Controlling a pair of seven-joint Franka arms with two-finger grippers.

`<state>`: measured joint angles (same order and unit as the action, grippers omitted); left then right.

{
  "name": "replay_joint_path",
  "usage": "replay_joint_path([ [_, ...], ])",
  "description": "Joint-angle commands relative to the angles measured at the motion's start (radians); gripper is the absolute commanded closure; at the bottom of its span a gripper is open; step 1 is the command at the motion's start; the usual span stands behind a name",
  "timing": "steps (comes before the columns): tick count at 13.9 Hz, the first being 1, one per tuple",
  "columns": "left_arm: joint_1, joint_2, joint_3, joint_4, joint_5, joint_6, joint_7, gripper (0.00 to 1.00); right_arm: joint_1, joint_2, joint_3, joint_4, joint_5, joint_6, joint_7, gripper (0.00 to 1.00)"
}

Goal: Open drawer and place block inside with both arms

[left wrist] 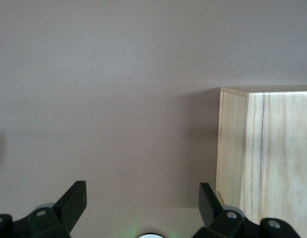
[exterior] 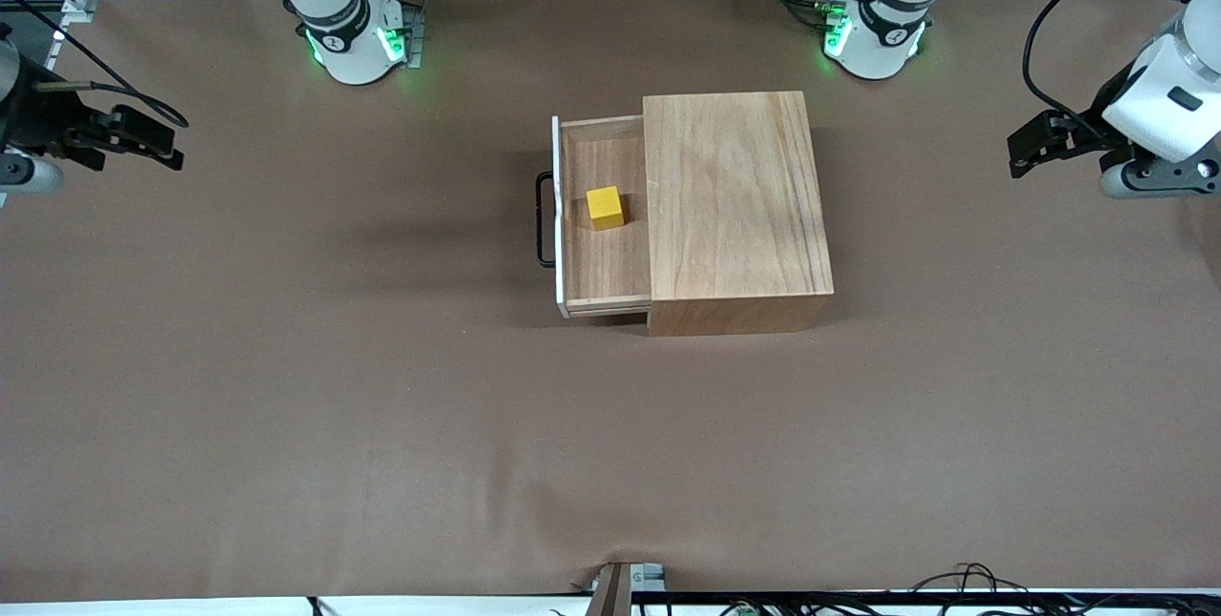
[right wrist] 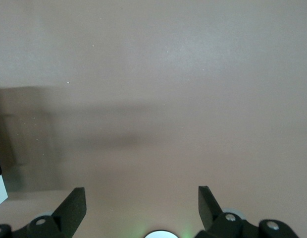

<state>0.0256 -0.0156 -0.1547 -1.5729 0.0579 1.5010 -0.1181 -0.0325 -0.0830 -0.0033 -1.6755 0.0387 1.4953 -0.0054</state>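
Block (exterior: 605,207) sits in the open drawer (exterior: 603,263); placing looks done. Left gripper (exterior: 1035,147) and right gripper (exterior: 143,141) hang wide-jawed, empty, over the table ends. Nothing obvious remains.

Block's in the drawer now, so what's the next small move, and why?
Probably none: hold both arms. The block sits in the open drawer, and the left hand and right hand hang open and empty over the table's ends.

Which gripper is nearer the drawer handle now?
Right gripper, off toward its own end of the table on the handle's side. Left gripper waits past the cabinet.
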Motion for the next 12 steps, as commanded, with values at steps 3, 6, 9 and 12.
replay_joint_path([
  [3,0.011,-0.027,0.001,0.011,-0.006,-0.024,0.014,0.0,0.019,-0.032,-0.026,-0.001,-0.016,-0.026,-0.025,0.0],
  [6,0.011,-0.021,0.003,0.031,-0.015,-0.024,0.002,0.0,0.017,-0.035,-0.024,0.0,-0.017,-0.033,-0.025,0.0],
  [9,0.014,-0.021,0.003,0.033,-0.013,-0.031,-0.002,0.0,0.019,-0.034,-0.024,0.011,-0.017,-0.036,-0.025,0.0],
  [12,0.011,-0.023,0.001,0.036,-0.036,-0.042,-0.005,0.0,0.019,-0.034,-0.024,0.016,-0.017,-0.036,-0.027,0.0],
])
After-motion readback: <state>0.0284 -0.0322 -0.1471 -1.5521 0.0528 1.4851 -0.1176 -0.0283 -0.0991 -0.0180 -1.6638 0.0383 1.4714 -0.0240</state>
